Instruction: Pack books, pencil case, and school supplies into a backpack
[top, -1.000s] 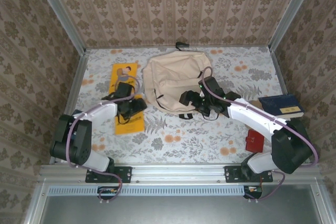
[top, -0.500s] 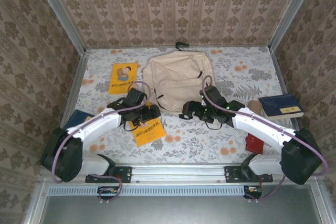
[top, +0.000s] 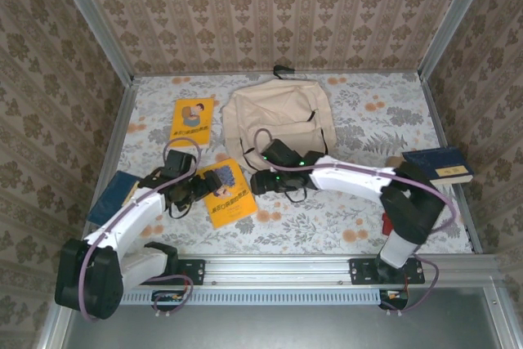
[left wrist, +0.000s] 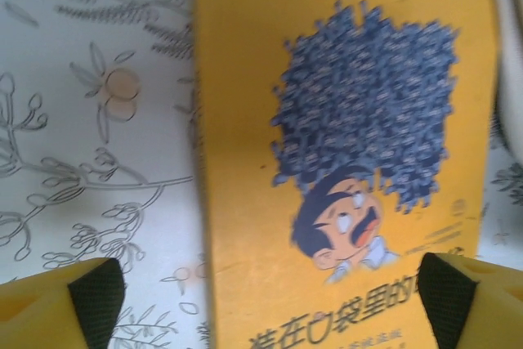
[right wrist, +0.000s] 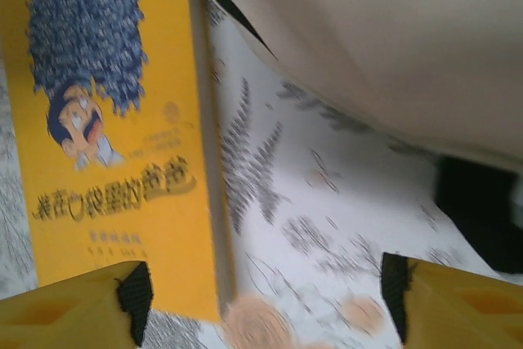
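Top view: backpack lies flat at 12 o'clock on the floral table; near yellow book sits at the pack's 7 o'clock, just off its front edge; far yellow book at the pack's 9 o'clock, apart from it; left navy book at the table's 8 o'clock edge; right navy book at 3 o'clock; left gripper at the near yellow book's 9 o'clock edge, right gripper at its 3 o'clock side.

Left wrist: left gripper jaws spread wide, holding nothing; one of the pads is over bare cloth, the other over the book's far edge; near yellow book flat on the table below; pale strip at 3 o'clock is probably the backpack, too blurred to be sure.

Right wrist: right gripper jaws apart, empty; near yellow book at 10 o'clock; backpack at 1 o'clock; dark strap at 3 o'clock.
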Motion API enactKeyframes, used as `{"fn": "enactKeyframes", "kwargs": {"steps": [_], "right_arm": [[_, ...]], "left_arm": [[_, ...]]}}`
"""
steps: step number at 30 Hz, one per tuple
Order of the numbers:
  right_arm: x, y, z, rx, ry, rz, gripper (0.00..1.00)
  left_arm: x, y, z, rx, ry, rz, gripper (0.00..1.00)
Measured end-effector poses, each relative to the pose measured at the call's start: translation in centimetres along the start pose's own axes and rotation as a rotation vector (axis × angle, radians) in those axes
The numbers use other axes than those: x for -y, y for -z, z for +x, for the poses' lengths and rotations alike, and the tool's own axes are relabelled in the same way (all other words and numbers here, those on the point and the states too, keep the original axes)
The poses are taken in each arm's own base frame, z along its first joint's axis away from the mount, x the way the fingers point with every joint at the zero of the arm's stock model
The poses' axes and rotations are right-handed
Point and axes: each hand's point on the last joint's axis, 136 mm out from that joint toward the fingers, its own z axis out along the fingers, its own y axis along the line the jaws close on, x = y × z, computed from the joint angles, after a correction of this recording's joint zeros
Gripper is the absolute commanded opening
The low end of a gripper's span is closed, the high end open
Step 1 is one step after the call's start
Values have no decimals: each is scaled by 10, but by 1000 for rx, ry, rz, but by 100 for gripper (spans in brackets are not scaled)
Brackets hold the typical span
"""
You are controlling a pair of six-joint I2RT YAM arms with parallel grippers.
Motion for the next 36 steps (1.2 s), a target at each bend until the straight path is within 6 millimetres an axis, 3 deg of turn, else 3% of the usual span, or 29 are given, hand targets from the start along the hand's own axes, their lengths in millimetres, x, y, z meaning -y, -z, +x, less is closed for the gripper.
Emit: {"fn": "enactKeyframes", "kwargs": {"steps": [6,8,11,27,36], "right_arm": [[-26,-28,-11,-37,59,-19,53],[-27,-38,-11,-56,71,-14,43],[-26,-52,-7,-97,75,-1,39],[-15,-63,8,-147,67,27,31],[-14,-64,8,-151,33,7,28]], "left_arm": [[-3,-10,17,-61,22,40,70],[-2,-10,19,-72,22,52,68],[1,-11,22,-85,20,74,68],[-6,-21,33,-172,70,74,59],[19,-17,46,-271,58,212,58]]}}
